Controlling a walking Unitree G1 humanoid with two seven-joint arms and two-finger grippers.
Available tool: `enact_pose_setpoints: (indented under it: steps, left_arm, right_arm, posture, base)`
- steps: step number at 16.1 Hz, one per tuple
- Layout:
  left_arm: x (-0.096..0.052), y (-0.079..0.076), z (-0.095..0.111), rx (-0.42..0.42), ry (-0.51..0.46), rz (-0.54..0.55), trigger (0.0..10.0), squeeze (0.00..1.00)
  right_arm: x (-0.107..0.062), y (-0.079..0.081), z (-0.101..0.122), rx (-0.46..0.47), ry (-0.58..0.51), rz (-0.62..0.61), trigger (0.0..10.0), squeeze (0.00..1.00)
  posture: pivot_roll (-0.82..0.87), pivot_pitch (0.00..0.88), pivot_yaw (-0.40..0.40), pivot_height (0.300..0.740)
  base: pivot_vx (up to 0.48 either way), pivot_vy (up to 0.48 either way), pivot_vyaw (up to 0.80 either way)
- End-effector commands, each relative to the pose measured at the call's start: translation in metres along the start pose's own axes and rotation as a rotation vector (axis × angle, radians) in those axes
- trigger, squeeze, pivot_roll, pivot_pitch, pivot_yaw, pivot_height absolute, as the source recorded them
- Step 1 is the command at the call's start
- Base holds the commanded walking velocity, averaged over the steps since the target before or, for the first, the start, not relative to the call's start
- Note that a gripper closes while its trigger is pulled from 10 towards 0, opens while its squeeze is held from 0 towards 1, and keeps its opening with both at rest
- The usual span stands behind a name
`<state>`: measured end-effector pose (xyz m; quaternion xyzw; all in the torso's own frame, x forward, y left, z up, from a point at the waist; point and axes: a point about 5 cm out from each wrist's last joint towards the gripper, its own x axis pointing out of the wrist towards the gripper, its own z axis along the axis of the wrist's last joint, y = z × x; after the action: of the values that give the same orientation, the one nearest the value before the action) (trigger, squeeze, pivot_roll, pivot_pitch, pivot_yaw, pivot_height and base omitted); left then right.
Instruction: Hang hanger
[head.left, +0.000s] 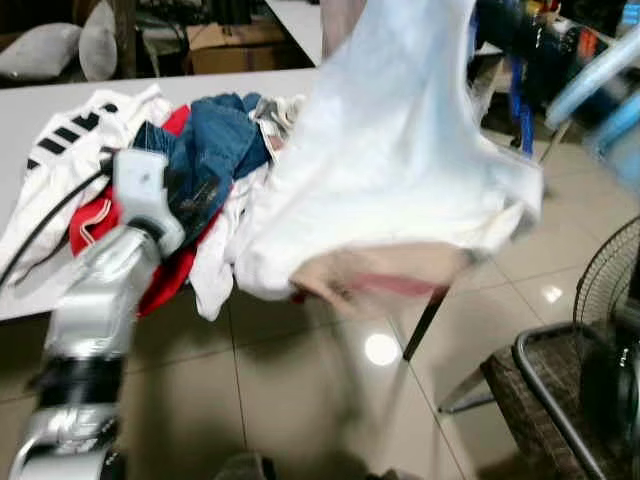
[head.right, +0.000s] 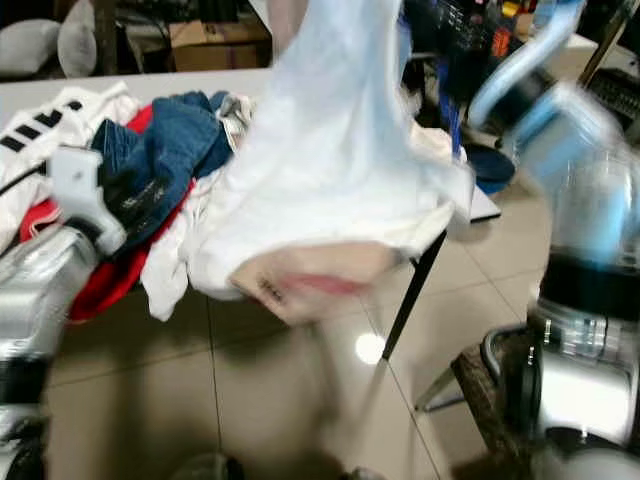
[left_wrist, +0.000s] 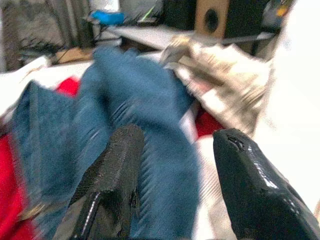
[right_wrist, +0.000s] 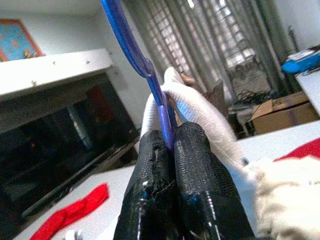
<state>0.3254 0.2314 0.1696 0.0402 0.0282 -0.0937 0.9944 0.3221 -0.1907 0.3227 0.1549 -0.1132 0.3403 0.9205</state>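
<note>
In the left eye view, a white garment (head.left: 400, 160) hung lifted and blurred over the edge of the surface (head.left: 40, 110), its lower hem hanging well above the floor. Behind it lay a pile: jeans (head.left: 215, 145), a red cloth (head.left: 160, 280) and a striped white top (head.left: 70, 140). The left arm reached toward the jeans.

In the right eye view, the right arm (head.right: 585, 250) stood blurred at the right, raised beside the garment. A swing this fast could, I judged, throw the garment off its hanger or snag the hem on the pile.

In the left wrist view, the left gripper (left_wrist: 175, 155) hovered over the jeans with its jaws apart and holding nothing. If it closed there it would likely catch denim and drag the pile toward the edge.

In the right wrist view, the right gripper (right_wrist: 172, 140) had its jaws clamped together on the thin blue hanger (right_wrist: 132, 47), with white fabric bunched around the hanger just above the fingertips. The grip sat on a narrow bar, so the hanger could twist or slip under the garment's weight. No rail was to be seen, so the hook's aim could not be judged, and the hanging step looked not yet done.
</note>
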Motion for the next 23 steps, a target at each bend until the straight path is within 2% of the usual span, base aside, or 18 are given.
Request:
enact_pose_setpoints:
  steps: [1, 2, 3, 5, 6, 8, 9, 10, 12, 13, 15, 17, 20, 23]
  left_arm:
    - [-0.009, 0.003, 0.001, 0.024, 0.006, 0.002, 10.0, 0.0]
    - [-0.018, 0.004, -0.002, 0.05, 0.006, -0.007, 10.0, 0.0]
    - [-0.024, 0.001, 0.0, 0.034, -0.022, -0.036, 10.0, 0.0]
    - [-0.032, -0.014, 0.015, -0.039, -0.145, -0.131, 10.0, 0.0]
    - [-0.033, -0.015, 0.015, -0.043, -0.15, -0.132, 10.0, 0.0]
    - [-0.036, -0.022, 0.01, -0.062, -0.15, -0.063, 10.0, 0.0]
    - [-0.037, -0.024, 0.01, -0.073, -0.151, -0.052, 10.0, 0.0]
    - [-0.041, -0.026, 0.001, -0.071, -0.112, 0.023, 10.0, 0.0]
    - [-0.046, -0.027, -0.007, -0.011, -0.065, 0.054, 10.0, 0.0]
    - [-0.046, -0.032, -0.009, -0.019, -0.053, 0.066, 10.0, 0.0]
    - [-0.045, -0.036, -0.007, -0.023, -0.059, 0.067, 10.0, 0.0]
    - [-0.044, -0.045, -0.012, 0.006, -0.043, 0.059, 10.0, 0.0]
    - [-0.043, -0.044, -0.012, 0.005, -0.045, 0.086, 10.0, 0.0]
    - [-0.047, -0.04, -0.014, -0.001, -0.041, 0.13, 10.0, 0.0]
  right_arm:
    - [-0.013, 0.015, -0.004, -0.022, 0.002, 0.025, 10.0, 0.0]
    - [-0.025, 0.025, -0.016, -0.066, 0.04, 0.044, 10.0, 0.0]
    - [-0.032, 0.035, -0.02, -0.073, 0.03, 0.066, 10.0, 0.0]
    - [-0.042, 0.057, -0.034, -0.03, 0.042, 0.134, 10.0, 0.0]
    - [-0.044, 0.06, -0.038, -0.026, 0.051, 0.136, 10.0, 0.0]
    - [-0.053, 0.077, -0.055, 0.01, 0.091, 0.173, 10.0, 0.0]
    - [-0.053, 0.079, -0.058, 0.009, 0.099, 0.176, 10.0, 0.0]
    - [-0.055, 0.082, -0.068, 0.02, 0.126, 0.143, 10.0, 0.0]
    - [-0.057, 0.08, -0.08, 0.014, 0.169, 0.091, 10.0, 0.0]
    - [-0.06, 0.078, -0.094, 0.001, 0.215, 0.023, 10.0, 0.0]
    - [-0.063, 0.078, -0.109, -0.029, 0.264, -0.027, 10.0, 0.0]
    - [-0.074, 0.079, -0.139, -0.061, 0.374, -0.061, 10.0, 0.0]
    - [-0.076, 0.08, -0.147, -0.127, 0.43, -0.038, 10.0, 0.0]
    - [-0.072, 0.076, -0.151, -0.115, 0.417, -0.038, 10.0, 0.0]
  posture:
    - [-0.09, 0.0, 0.001, 0.74]
    - [-0.08, 0.0, 0.005, 0.74]
    - [-0.08, 0.0, 0.006, 0.74]
    - [-0.08, 0.0, 0.007, 0.74]
    - [-0.07, 0.0, 0.005, 0.74]
    - [-0.07, 0.0, 0.0, 0.74]
    - [-0.06, 0.0, -0.004, 0.74]
    - [-0.06, 0.0, -0.006, 0.74]
    - [-0.06, 0.0, -0.008, 0.74]
    - [-0.05, 0.0, -0.01, 0.74]
    - [-0.05, 0.0, -0.007, 0.74]
    - [-0.05, 0.0, -0.005, 0.74]
    - [-0.06, 0.0, -0.016, 0.74]
    - [-0.04, 0.0, -0.042, 0.74]
  base:
    - [0.0, 0.0, 0.0]
    - [0.0, 0.0, 0.0]
    - [0.0, 0.0, 0.8]
    - [0.0, 0.0, 0.8]
    - [0.0, 0.0, 0.8]
    - [0.0, 0.0, 0.8]
    - [0.0, 0.0, 0.8]
    - [0.0, 0.0, 0.8]
    - [0.0, 0.0, 0.8]
    - [0.0, 0.0, 0.8]
    - [0.0, 0.0, 0.8]
    - [0.0, 0.0, 0.8]
    - [0.0, 0.0, 0.8]
    - [0.0, 0.0, 0.8]
